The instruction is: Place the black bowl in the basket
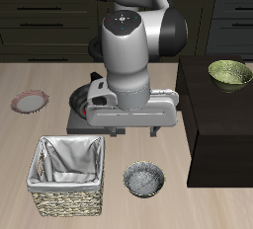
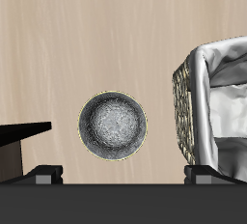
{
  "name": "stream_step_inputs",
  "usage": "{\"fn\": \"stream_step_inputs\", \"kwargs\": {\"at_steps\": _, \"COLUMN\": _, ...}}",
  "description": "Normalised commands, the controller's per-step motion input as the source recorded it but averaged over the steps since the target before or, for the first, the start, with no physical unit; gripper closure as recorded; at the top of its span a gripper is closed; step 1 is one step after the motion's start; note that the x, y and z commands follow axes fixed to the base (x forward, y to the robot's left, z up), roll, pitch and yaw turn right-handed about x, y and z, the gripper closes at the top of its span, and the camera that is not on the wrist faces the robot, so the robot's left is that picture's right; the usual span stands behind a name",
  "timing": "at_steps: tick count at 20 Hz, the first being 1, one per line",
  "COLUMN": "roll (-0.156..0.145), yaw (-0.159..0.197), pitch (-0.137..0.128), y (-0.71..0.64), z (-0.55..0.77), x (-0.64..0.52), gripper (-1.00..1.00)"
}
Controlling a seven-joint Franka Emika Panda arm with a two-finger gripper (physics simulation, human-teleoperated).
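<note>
- Wrist view showed the claw [image 2: 123, 175] with fingers spread apart, gripping nothing.
- Black bowl [image 2: 113, 125] sat below it, basket [image 2: 214, 102] beside.

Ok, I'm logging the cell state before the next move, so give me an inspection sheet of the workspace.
Surface: light wooden table, no spills seen.
Job's things: black bowl upright on the table near the front edge, empty, beside the basket and apart from it; basket is empty apart from its cloth lining.
Clutter: pink-rimmed plate farther back; olive-green bowl on a dark cabinet; a grey stove base behind the arm, partly hidden.
Grippers: gripper above the table, clear of the black bowl, holding nothing; only the fingertips show at the wrist view's edge, spread wide.
Cables: nothing seen.
Surroundings: dark kitchen cupboards behind the table.
</note>
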Motion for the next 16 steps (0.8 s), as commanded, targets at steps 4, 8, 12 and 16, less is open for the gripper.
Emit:
{"fn": "stream_step_inputs", "kwargs": {"at_steps": 4, "roll": -0.003, "yaw": 0.019, "pitch": 0.021, "y": 0.03, "z": -0.24, "x": 0.04, "gripper": -1.00}}
{"fn": "stream_step_inputs", "kwargs": {"at_steps": 8, "roll": -0.021, "yaw": 0.009, "pitch": 0.033, "y": 0.02, "z": -0.23, "x": 0.03, "gripper": -1.00}}
{"fn": "stream_step_inputs", "kwargs": {"at_steps": 12, "roll": -0.025, "yaw": 0.009, "pitch": 0.024, "y": -0.03, "z": -0.25, "x": 0.07, "gripper": -1.00}}
{"fn": "stream_step_inputs", "kwargs": {"at_steps": 16, "roll": -0.015, "yaw": 0.004, "pitch": 0.028, "y": -0.06, "z": -0.21, "x": 0.05, "gripper": -1.00}}
